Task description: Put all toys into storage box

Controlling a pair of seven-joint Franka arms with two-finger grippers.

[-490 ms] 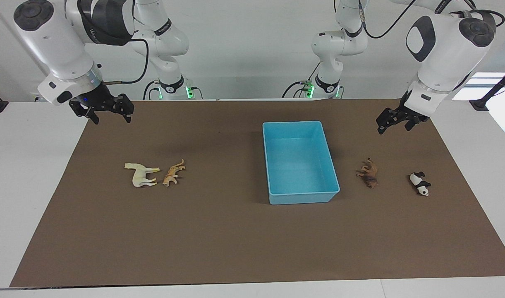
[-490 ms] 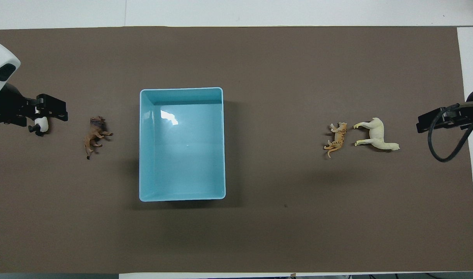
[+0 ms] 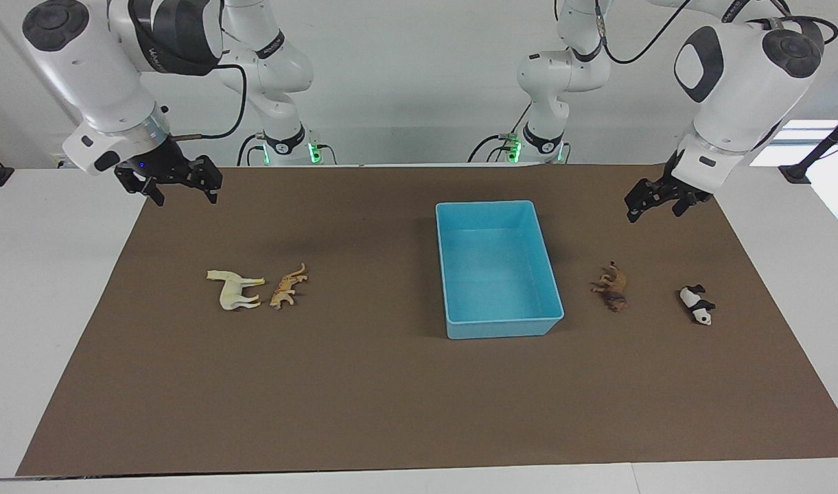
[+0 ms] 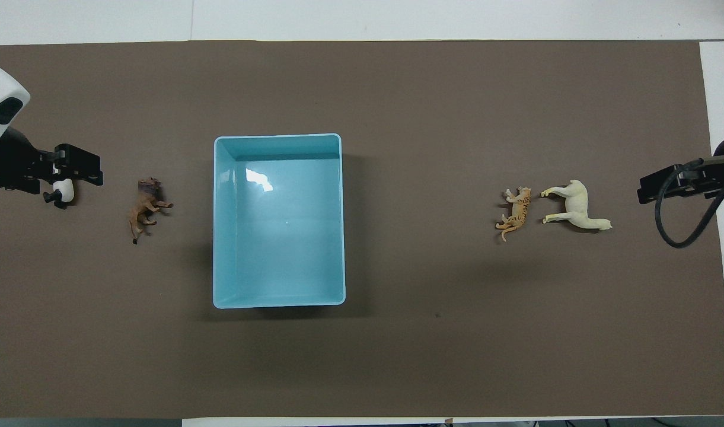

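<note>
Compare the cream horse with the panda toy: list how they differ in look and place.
The cream horse is one pale colour; the panda is black and white. The horse is long-necked and lanky, the panda short and round. The horse lies toward the right arm's end, close beside the spotted cat; the panda lies toward the left arm's end, apart from the lion. Both lie on their sides outside the blue box.

Left gripper raised, jaws open, right gripper raised, jaws open

Glossy white rounded arm housings with dark grey joint caps — black grippers, looping black cables.
</note>
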